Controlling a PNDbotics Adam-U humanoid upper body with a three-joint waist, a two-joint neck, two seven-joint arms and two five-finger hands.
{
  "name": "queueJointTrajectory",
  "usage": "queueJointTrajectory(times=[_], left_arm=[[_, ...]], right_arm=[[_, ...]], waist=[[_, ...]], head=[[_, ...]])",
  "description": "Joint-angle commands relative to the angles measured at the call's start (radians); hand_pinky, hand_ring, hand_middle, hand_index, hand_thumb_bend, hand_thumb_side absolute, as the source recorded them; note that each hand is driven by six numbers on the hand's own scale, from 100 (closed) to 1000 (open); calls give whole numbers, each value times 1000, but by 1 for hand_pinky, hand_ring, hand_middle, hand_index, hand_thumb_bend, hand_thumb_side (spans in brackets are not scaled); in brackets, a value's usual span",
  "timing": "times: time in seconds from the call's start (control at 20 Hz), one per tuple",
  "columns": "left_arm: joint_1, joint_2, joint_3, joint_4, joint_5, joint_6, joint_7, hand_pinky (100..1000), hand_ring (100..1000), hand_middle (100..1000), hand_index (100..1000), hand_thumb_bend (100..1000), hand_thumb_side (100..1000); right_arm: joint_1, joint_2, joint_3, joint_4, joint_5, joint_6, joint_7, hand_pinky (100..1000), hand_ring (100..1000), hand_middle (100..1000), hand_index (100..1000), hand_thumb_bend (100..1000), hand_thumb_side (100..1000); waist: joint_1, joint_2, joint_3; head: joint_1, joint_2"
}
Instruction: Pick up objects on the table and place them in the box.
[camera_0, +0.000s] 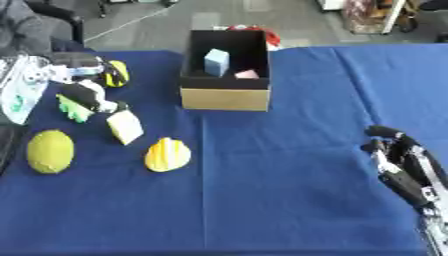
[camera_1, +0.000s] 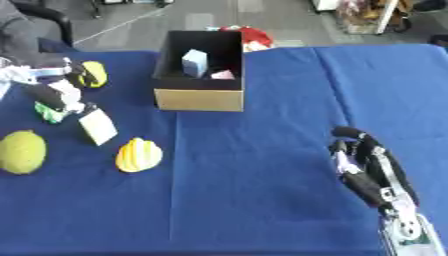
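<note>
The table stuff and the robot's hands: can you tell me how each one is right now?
Box: open, upright.
Blue block: in the box, leaning.
Pink thing: in the box.
Left hand: fingers spread open near the cream block.
Cream block: tilted on the table.
Yellow shell-shaped toy: on the table, untouched.
Green ball: on the table, untouched.
Right hand: empty, fingers relaxed.

1. One cardboard box (camera_0: 224, 97) – inside are two things: one light blue block (camera_0: 216, 62), one pink piece (camera_0: 247, 74).
2. On the blue table (camera_0: 289, 190): one yellow-green lemon (camera_0: 50, 151), one yellow ridged fruit (camera_0: 167, 154), one pale yellow block (camera_0: 125, 127) – one each.
</note>
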Motion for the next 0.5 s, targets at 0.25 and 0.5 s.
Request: queueJointTrajectory(times=[0.25, 0.5], left_arm=[[26, 40, -6, -27, -23, -47, -66, 788, 701, 734, 874, 413, 696], [48, 33, -2, -14, -45, -40, -45, 781, 691, 724, 870, 388, 659]], right_arm=[[-10, -18, -4, -16, 5, -2, -2, 758, 664, 743, 802, 100, 382], [-10, -19, -5, -16, 5, -1, -3, 758, 664, 743, 802, 100, 381]], waist=[[15, -28, 1], [15, -27, 0]], head=[[0, 4], [0, 4]])
